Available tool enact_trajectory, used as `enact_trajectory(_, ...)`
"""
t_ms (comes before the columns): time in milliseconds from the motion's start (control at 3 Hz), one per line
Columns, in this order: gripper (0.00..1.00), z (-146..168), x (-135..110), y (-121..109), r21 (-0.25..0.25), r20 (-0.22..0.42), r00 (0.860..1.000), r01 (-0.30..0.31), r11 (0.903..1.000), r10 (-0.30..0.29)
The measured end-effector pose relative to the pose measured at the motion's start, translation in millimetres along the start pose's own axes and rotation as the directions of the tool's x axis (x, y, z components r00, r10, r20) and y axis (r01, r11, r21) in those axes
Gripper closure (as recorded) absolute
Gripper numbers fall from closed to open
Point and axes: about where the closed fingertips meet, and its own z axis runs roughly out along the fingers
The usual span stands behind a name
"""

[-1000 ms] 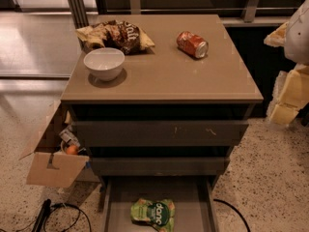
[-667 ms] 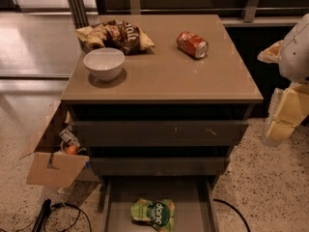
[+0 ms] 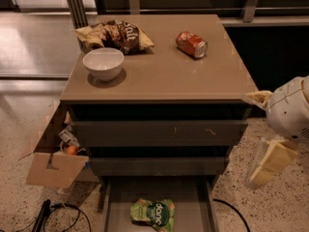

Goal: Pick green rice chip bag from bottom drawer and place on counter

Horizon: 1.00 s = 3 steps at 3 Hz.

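One green rice chip bag (image 3: 153,212) lay flat in the open bottom drawer (image 3: 189,201). On the counter (image 3: 164,76) we saw a white bowl (image 3: 103,64), a brown chip bag (image 3: 116,35) and a red can (image 3: 191,44). Our gripper (image 3: 265,168) hung right of the cabinet (image 3: 159,132), open.

The bottom drawer (image 3: 189,198) is pulled out, and the green rice chip bag (image 3: 153,212) lies flat on its floor near the front edge. Up on the counter (image 3: 164,79) sit a white bowl (image 3: 103,64), a brown chip bag (image 3: 116,35) just behind it and a red can (image 3: 191,44) on its side. The gripper (image 3: 263,175) hangs off to the right of the cabinet, beside the middle drawers and well apart from the bag.
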Motion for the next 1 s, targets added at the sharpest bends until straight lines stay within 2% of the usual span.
enact_trajectory(333, 0.00, 37, 6, 11, 0.005, 0.114, 0.993, 0.010, 0.9999, -0.011)
enact_trajectory(667, 0.00, 37, 6, 11, 0.005, 0.114, 0.993, 0.010, 0.9999, -0.011)
enact_trajectory(1000, 0.00, 52, 4, 12, -0.011, 0.130, 0.992, -0.003, 0.9999, 0.005)
